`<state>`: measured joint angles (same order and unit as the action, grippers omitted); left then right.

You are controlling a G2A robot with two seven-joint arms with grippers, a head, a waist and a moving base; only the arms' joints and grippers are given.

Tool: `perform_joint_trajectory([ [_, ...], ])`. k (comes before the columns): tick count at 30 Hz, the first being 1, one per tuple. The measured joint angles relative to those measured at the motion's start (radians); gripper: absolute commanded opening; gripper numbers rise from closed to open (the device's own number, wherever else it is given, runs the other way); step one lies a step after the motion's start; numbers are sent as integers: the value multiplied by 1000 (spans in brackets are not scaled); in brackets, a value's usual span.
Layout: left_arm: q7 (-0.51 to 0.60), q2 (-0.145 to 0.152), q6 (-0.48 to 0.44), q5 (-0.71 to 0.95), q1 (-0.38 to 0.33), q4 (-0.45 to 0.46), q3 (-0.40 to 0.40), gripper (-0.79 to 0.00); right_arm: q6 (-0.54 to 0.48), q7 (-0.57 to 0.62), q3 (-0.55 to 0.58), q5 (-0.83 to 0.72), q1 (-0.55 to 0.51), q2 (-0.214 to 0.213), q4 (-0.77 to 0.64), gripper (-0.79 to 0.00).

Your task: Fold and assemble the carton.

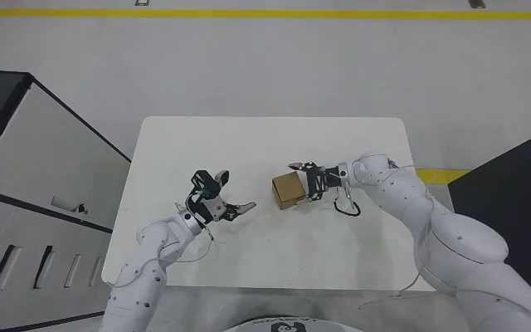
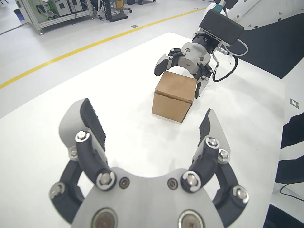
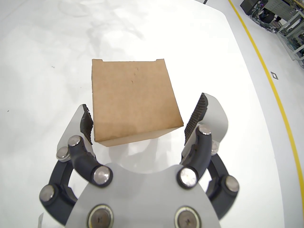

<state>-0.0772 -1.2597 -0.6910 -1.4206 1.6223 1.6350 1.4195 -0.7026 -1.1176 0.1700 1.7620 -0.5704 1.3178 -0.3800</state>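
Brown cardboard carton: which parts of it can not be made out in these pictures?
Underside of the brown cardboard carton: every view, it sits on the white table.
Wall facing the right gripper: left wrist view, the carton's own body hides it.
Flap seams: top view, too small.

Pale grey floor (image 1: 249, 66), 1 yellow line (image 1: 249, 13) running across it beyond the white table (image 1: 166, 141). Metal-framed racks (image 2: 54, 3) holding equipment and a black cabinet (image 2: 116, 8) stand farther off. Lighting even.

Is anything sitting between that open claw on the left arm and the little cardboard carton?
Nothing visible does. Just table surface lies between the left claw and the carton; the right claw straddles the carton's far side.
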Motion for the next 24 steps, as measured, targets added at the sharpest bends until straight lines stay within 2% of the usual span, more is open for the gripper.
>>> perform_joint_trajectory([
  [12,0,0,0,0,0,0,0,0,0,0,0,17,-16,25,24,0],
  [24,0,0,0,0,0,0,0,0,20,-21,0,54,-54,-6,-26,0],
])
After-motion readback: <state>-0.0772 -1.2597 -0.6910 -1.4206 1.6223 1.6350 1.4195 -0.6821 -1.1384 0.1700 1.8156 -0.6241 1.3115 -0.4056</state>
